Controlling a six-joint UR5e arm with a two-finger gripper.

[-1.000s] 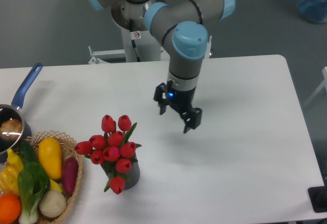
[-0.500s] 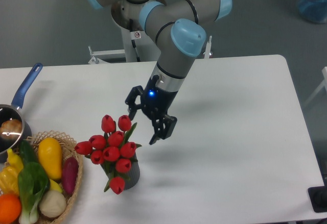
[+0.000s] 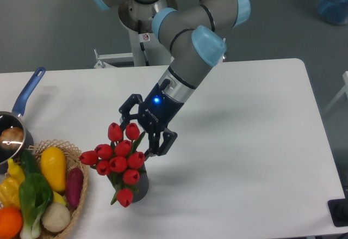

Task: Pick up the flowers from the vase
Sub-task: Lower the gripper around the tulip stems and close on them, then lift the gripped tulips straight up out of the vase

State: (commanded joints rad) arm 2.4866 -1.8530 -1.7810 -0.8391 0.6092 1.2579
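The flowers point(image 3: 118, 160), a bunch of red tulip buds with green leaves, stand in the vase point(image 3: 138, 188), a short dark grey cylinder near the table's front left. My gripper point(image 3: 139, 134) is open and tilted down to the left. Its fingers straddle the upper right buds of the bunch, one finger point(image 3: 126, 114) above them and one point(image 3: 159, 144) at the right. Nothing is held.
A wicker basket point(image 3: 76, 206) of vegetables sits at the front left, close to the vase. A blue-handled pan point(image 3: 16, 120) lies at the left edge. The arm's base stands behind the table's far edge.
My gripper has moved left and up from the table's middle to the top right of the flowers, tilting toward them. The flowers and vase have not moved.
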